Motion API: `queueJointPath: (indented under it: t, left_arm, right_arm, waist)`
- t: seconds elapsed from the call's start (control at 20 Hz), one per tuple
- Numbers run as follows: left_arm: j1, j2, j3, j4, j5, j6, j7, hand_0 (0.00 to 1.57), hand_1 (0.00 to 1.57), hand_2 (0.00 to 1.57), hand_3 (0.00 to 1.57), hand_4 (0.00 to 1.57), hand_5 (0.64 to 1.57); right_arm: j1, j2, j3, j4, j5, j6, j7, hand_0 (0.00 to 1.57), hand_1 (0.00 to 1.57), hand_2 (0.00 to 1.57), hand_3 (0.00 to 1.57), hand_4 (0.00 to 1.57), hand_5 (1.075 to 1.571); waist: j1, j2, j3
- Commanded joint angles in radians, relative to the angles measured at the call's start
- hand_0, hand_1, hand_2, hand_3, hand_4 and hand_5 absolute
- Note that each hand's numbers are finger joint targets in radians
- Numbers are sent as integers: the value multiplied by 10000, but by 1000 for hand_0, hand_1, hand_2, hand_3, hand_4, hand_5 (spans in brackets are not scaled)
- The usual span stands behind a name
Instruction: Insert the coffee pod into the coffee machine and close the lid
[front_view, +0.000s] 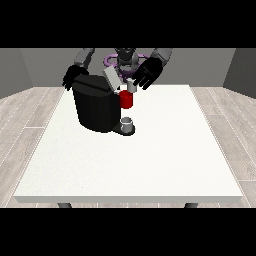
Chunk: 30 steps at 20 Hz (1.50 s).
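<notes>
My robot hand at the view's right (148, 73) hovers spread open just right of the machine's (95, 106) raised lid (112, 78), a small grey pod (131, 86) beneath it. My other robot hand (71, 77) sits behind the machine; its fingers I cannot tell.

The coffee machine (97, 107) sits on the table (150, 160), toward ten o'clock from the middle. A cup (128, 122) stands at its four o'clock side.
</notes>
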Motion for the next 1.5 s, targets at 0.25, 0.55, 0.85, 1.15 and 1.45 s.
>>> queueJointPath:
  t: [0.25,0.55,0.85,1.15,1.45]
  left_arm:
    - [160,-418,-53,-20,-58,-37,-109,1305,1305,1326,1229,500,1571]
    - [-119,-447,-188,35,-272,-224,-22,1251,1251,1294,1208,506,1571]
    - [-618,-418,18,160,-272,-133,234,1203,1203,1272,1200,500,1571]
    - [-251,-503,-50,180,-459,112,77,1164,1164,1239,1182,492,1571]
    - [-285,-533,-110,267,-509,-394,290,1249,1249,1282,1181,480,1571]
  right_arm:
    - [371,6,-288,235,-19,-71,-812,0,0,0,0,526,1571]
    - [-191,-106,-561,104,-206,-218,110,0,0,0,0,514,1571]
    - [-161,119,-215,-27,-32,-196,-153,0,0,0,0,512,1571]
    - [-382,-193,-759,-7,-332,-140,-130,0,0,0,0,525,1571]
    - [-173,-144,-746,35,-405,-100,-59,0,0,0,0,448,1571]
  waist:
    - [209,212,3]
    - [205,140,2]
    - [-129,519,3]
    - [138,607,4]
    - [167,212,3]
